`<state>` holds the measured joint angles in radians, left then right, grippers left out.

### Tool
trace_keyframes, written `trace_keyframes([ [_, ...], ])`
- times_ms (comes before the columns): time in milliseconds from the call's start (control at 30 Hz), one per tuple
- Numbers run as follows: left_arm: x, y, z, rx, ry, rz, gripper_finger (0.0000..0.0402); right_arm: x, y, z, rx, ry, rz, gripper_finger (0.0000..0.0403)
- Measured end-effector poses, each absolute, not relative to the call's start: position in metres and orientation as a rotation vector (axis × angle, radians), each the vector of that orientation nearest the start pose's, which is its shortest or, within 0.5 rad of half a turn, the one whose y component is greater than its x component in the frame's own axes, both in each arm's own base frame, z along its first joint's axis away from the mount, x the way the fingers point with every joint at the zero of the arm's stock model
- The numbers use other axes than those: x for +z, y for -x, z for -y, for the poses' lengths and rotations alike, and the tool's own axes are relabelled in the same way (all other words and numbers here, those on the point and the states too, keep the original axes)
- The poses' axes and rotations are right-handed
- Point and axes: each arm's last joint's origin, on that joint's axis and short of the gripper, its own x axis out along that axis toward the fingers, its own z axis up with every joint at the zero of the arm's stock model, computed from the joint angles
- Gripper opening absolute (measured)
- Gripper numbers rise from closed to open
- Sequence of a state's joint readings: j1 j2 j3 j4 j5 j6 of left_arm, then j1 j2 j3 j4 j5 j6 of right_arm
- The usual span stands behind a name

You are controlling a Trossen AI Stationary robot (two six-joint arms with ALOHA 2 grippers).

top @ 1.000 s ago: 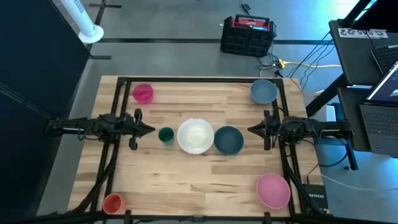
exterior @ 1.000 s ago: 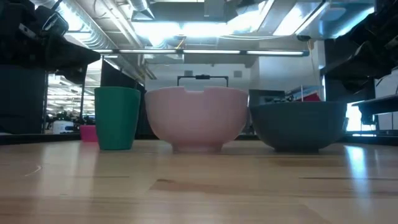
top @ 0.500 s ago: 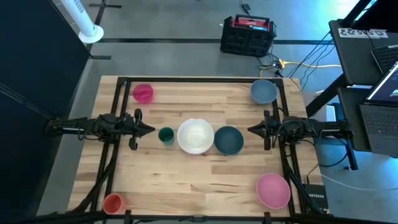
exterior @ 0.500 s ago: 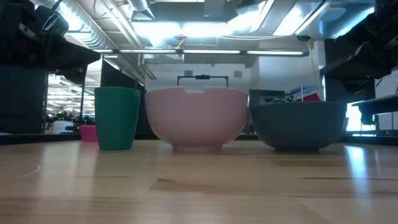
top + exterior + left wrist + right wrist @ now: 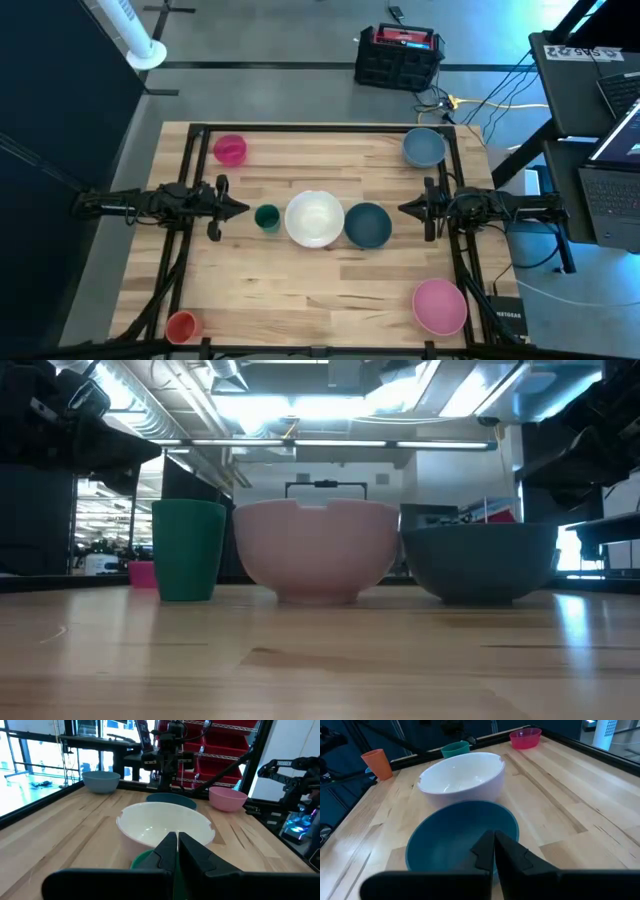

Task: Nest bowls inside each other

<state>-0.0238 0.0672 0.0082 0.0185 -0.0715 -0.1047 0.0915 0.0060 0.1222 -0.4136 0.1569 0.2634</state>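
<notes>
High view: white bowl [image 5: 314, 218] and dark blue bowl [image 5: 368, 224] sit between closed left gripper [image 5: 243, 209] and closed right gripper [image 5: 403, 209].

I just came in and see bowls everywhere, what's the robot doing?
Nothing is being held right now. The left hand and right hand wait shut at the table's sides. Between them sit a green cup, a white bowl and a dark blue bowl. The grey-blue bowl, pink bowl and magenta bowl stand apart. No bowls are nested.

Two slim black jointed arms, each ending in a matte dark pincer [image 5: 238, 208], seemingly unmarked.
</notes>
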Motion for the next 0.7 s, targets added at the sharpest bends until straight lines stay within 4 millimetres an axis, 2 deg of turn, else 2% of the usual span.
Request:
trace_keyframes([
  [700,0.1628,-0.1013,0.0003,0.050,0.103,-0.038,0.0000,0.1654,-0.0847,-0.0026,-0.123,-0.222,-0.275,0.0001],
])
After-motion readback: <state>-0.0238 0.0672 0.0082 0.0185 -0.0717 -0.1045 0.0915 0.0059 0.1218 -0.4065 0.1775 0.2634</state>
